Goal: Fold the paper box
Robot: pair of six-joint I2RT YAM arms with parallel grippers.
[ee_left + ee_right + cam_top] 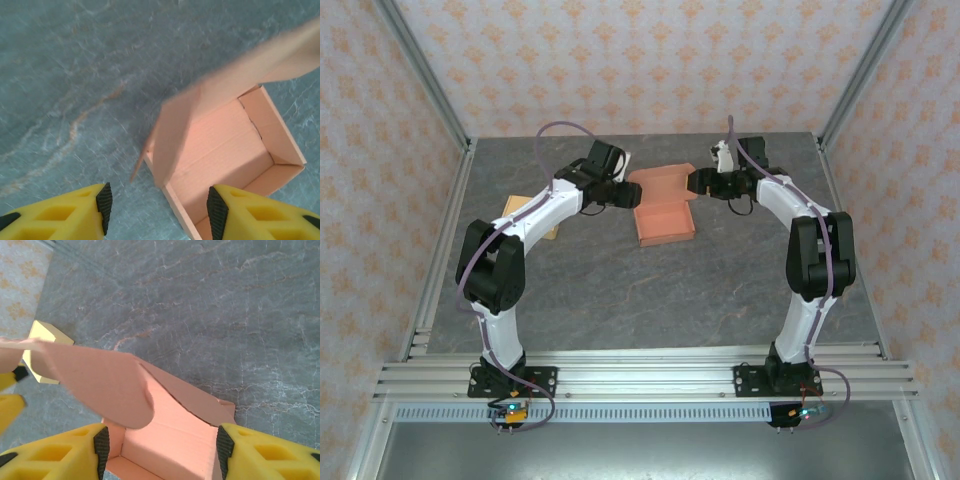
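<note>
paper box [665, 212] lying open toward 12 o'clock on the table [650, 300]
its lid flap [210, 100] stands raised. the left gripper [157, 200] hangs at the box's 10 o'clock, the right gripper [160, 442] at its 2 o'clock; each has its fingers apart, clamped on nothing.

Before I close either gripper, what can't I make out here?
- Top view: whether left gripper and right gripper touch the box, too small. Left arm covers much of the tan block.
- Left wrist: lid blurred, cut off by the edge.
- Right wrist: lid covers part of box and block.
</note>
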